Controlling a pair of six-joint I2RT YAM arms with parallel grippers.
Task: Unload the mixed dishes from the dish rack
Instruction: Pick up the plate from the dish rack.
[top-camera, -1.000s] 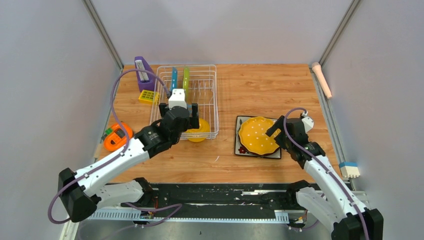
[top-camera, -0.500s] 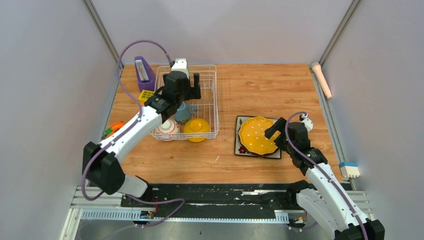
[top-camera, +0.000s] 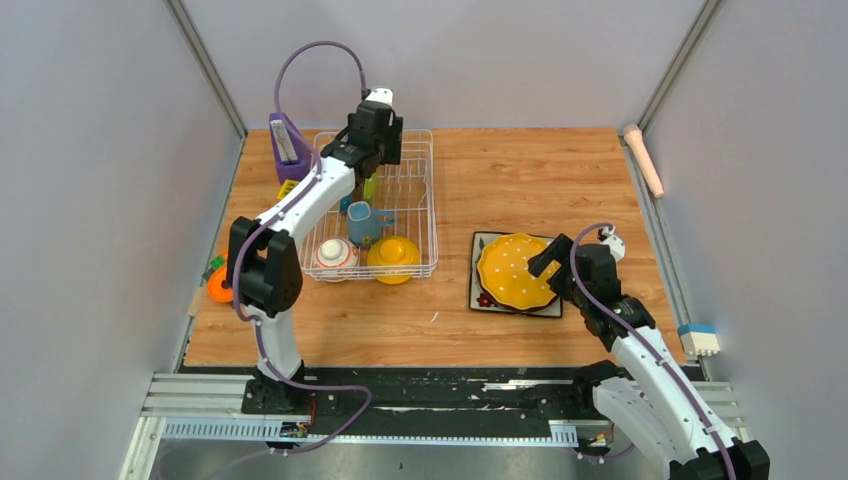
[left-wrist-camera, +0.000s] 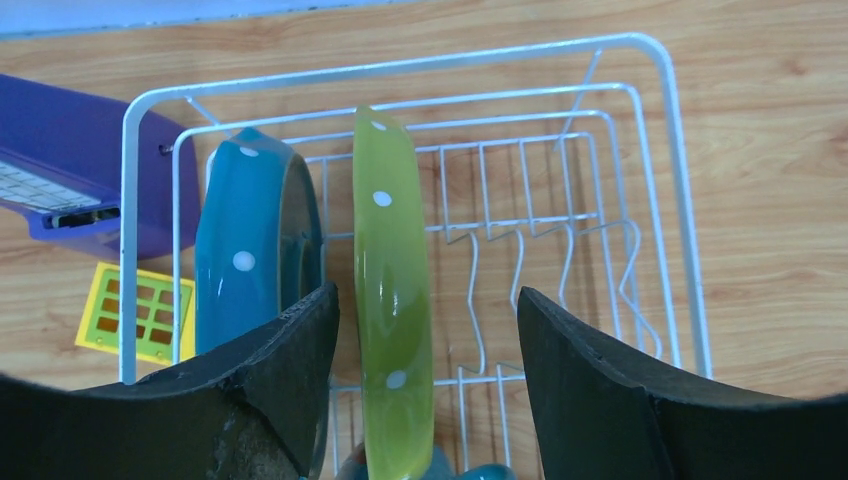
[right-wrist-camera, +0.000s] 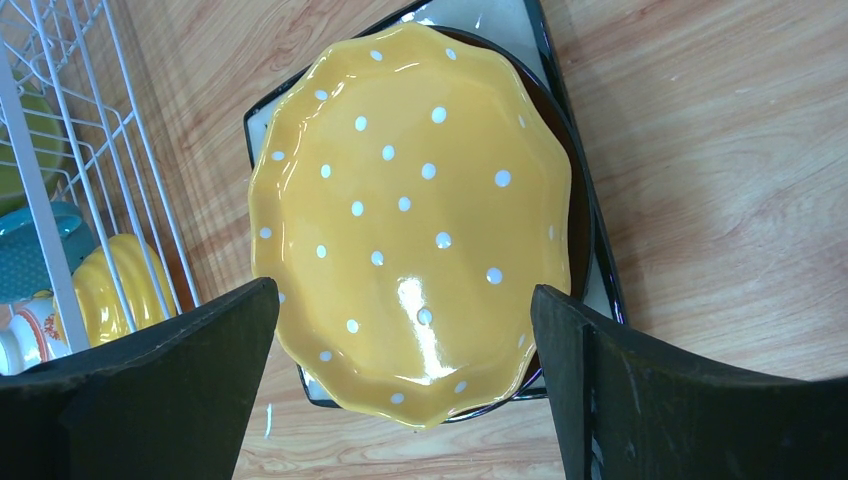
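Observation:
The white wire dish rack (top-camera: 425, 200) holds a blue-dotted plate (left-wrist-camera: 245, 255) and a green-dotted plate (left-wrist-camera: 392, 290) upright at its far end, and a blue-grey mug (top-camera: 362, 222), a red-and-white bowl (top-camera: 333, 256) and a yellow bowl (top-camera: 393, 256) at its near end. My left gripper (top-camera: 377, 140) is open above the upright plates. In the left wrist view it (left-wrist-camera: 425, 315) straddles the green plate's edge without touching. A yellow dotted plate (top-camera: 517, 270) lies on a black-edged white square plate (top-camera: 477, 300) right of the rack; a dark red rim shows between them. My right gripper (right-wrist-camera: 405, 292) is open and empty over the yellow plate (right-wrist-camera: 410, 210).
A purple slanted holder (top-camera: 288, 145) and a small yellow grid block (left-wrist-camera: 135, 312) stand left of the rack. An orange tape measure (top-camera: 218, 285) lies at the table's left edge. A pink roll (top-camera: 645, 160) and a white-and-blue block (top-camera: 698, 340) sit on the right rail.
My left arm has swung from the rack's near end out to its far end, over the upright plates. The right gripper has barely moved.

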